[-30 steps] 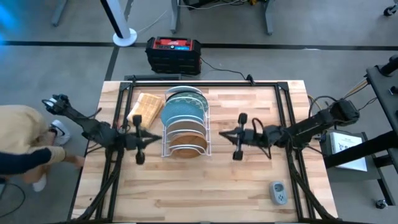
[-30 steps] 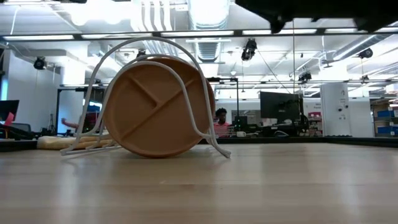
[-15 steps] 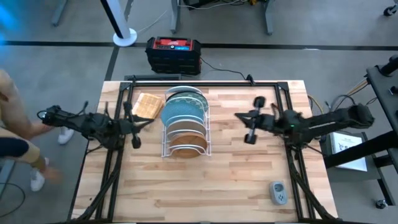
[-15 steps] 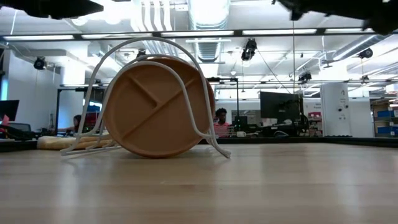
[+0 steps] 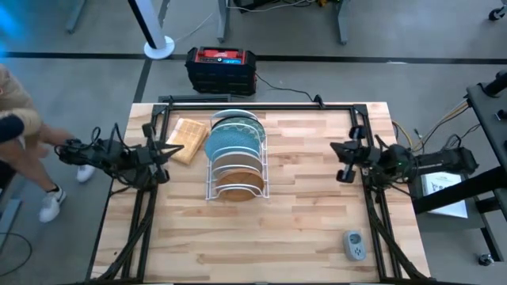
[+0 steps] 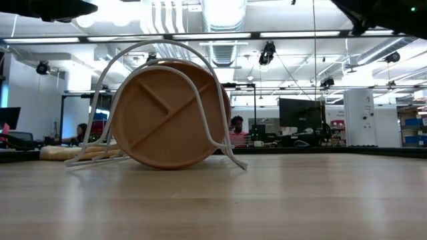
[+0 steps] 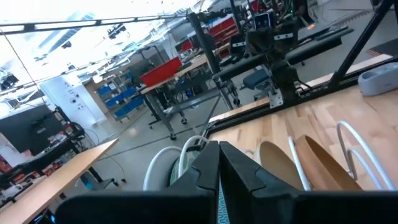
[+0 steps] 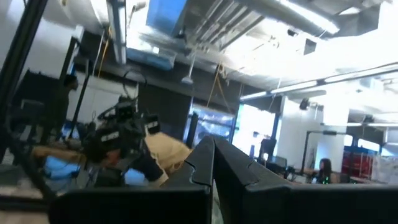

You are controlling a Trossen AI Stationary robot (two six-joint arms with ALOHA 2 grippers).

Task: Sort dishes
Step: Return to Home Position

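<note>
All sorting apparently done: plates [image 5: 234, 142] upright in rack [image 5: 209, 176]. Left gripper [image 5: 158, 152] left of rack, pinched closed, empty; right gripper [image 5: 345, 161] right of rack, likewise. Only homing left.

plates [image 5: 232, 146] — about five, overlapping | wire rack [image 5: 209, 180] 1 | waffle block [image 5: 184, 138] 1 | grey device [image 5: 354, 245] 1 | left gripper [image 5: 162, 153], right gripper [image 5: 342, 161] — 2

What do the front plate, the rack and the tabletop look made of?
Front plate: probably wood or bamboo, going by the even matte brown; moulded fibre is possible. Rack: thin bent wire with a smooth white coating, likely metal underneath. Tabletop: pale wood, with visible butcher-block strips and a satin finish.
</note>
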